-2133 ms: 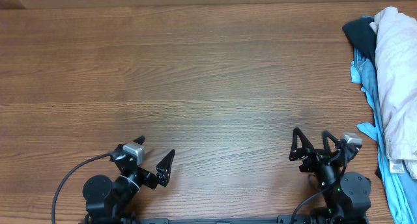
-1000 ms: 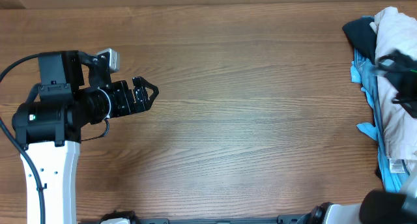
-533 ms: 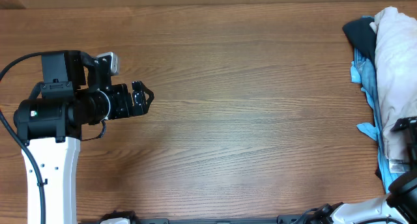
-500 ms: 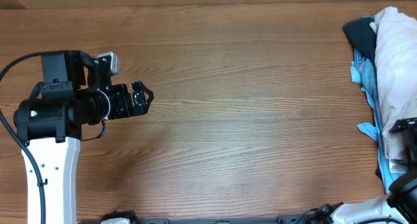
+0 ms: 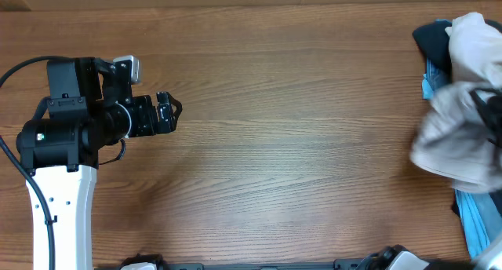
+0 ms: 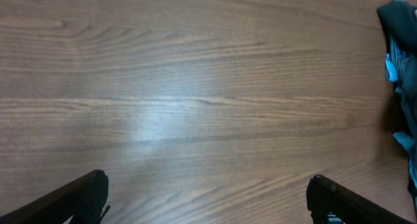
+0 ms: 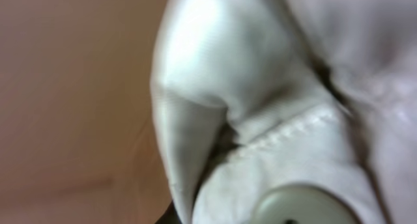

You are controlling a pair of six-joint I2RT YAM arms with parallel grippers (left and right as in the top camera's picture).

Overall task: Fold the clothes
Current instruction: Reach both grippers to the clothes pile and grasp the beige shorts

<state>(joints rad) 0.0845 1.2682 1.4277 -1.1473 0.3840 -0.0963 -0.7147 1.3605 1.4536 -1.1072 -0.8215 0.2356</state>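
The clothes, a pair of off-white shorts (image 5: 457, 136), hang bunched and blurred at the table's right edge, pulled leftward off the pile. Their fabric (image 7: 273, 87) fills the right wrist view, with a stitched seam and a pale button (image 7: 305, 208) close to the lens. My right gripper is shut on the clothes, and its fingers show dark against the cloth. Far to the left, my left gripper (image 5: 169, 113) hovers open over bare wood. In its wrist view the left gripper (image 6: 208, 198) holds nothing between its widely spread fingertips (image 6: 88, 190).
A dark navy garment (image 5: 430, 36) lies at the far right, also seen as the dark navy garment (image 6: 395, 19) in the left wrist view. A light blue garment (image 5: 475, 223) lies under the pile. The wooden table (image 5: 298, 144) spans the middle.
My right gripper has shut on the shorts. The cloth has lifted and swung left off the pile. The left arm has risen and moved sideways.
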